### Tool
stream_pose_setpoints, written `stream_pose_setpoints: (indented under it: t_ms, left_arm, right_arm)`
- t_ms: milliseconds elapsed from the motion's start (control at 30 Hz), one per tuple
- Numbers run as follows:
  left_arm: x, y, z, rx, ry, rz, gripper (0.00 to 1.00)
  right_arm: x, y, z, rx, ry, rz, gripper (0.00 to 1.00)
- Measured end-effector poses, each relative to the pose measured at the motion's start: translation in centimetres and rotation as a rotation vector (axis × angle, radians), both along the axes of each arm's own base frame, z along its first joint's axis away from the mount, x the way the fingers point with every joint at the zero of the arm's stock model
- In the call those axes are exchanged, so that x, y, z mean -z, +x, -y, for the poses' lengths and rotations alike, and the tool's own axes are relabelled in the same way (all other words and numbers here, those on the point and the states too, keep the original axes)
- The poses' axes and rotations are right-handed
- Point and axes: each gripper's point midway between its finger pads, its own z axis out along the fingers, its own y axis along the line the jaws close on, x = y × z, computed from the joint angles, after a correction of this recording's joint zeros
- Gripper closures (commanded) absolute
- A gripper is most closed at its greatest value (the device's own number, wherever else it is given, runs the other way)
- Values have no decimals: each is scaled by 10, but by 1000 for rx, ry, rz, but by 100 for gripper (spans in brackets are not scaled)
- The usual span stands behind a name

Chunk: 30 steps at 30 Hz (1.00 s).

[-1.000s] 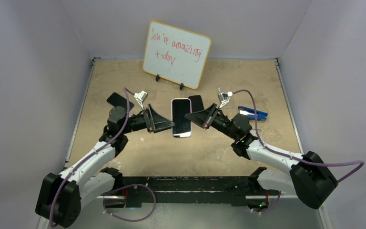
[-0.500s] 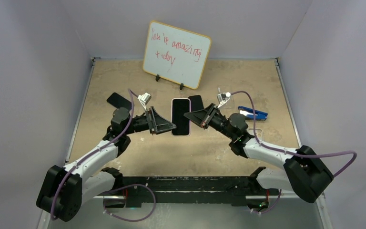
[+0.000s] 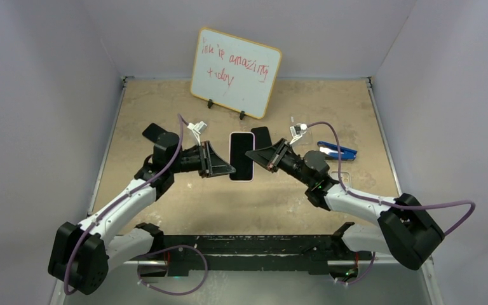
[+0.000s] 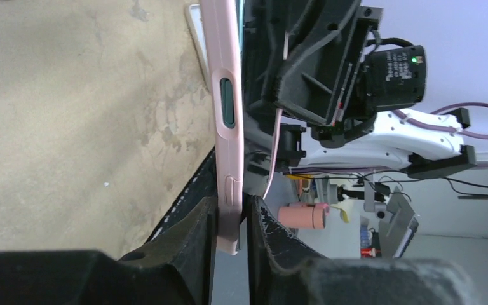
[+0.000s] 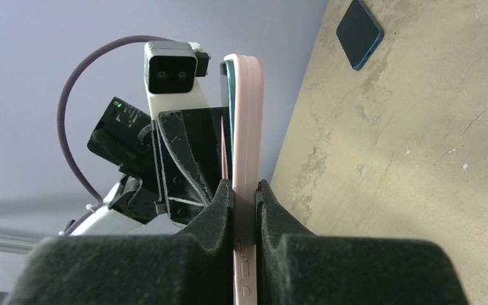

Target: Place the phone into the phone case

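- While the phone (image 3: 242, 155) hangs screen-up between both arms over the counter (image 3: 330, 108), squeeze evenly along both long edges of the case (image 4: 227, 127). That should let the rim lip snap over the glass all round; lopsided pressure could pop a corner out.
- Left end effector (image 4: 230, 219): clenched on one long edge of the case, pads on both faces.
- Right end effector (image 5: 244, 190): clamped on the opposite edge.
- Seating: phone appears inside the pink case; full snap-in cannot be told.

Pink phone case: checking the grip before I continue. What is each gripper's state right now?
Left gripper: closed on the pink phone case, at one edge.
Right gripper: closed on the same case's opposite edge.
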Motion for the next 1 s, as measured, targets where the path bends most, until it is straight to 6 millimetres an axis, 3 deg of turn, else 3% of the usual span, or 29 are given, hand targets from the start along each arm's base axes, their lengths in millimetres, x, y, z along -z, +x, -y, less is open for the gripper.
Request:
stream_pose_setpoints:
  t_ms: [100, 267, 467, 700, 767, 933, 1000]
  left_arm:
    - [5, 1, -2, -12, 26, -5, 53]
    - [14, 3, -6, -44, 61, -29, 42]
    - [-5, 12, -9, -92, 53, 38, 39]
    - [-28, 31, -18, -155, -2, 132, 43]
    - [-35, 34, -18, -159, -23, 159, 51]
    - [-53, 33, -14, -135, -82, 206, 97]
    - [-55, 33, -13, -120, -90, 218, 100]
  right_arm:
    - [1, 0, -1, -5, -7, 5, 100]
    - [5, -2, -3, -28, -30, 9, 100]
    - [10, -16, -7, -102, -62, 30, 100]
    - [-8, -44, -6, -221, -35, 120, 100]
    - [-12, -50, -6, -245, -29, 141, 100]
    - [-15, -56, -6, -271, -24, 155, 100]
    - [-14, -56, -5, -274, -26, 151, 100]
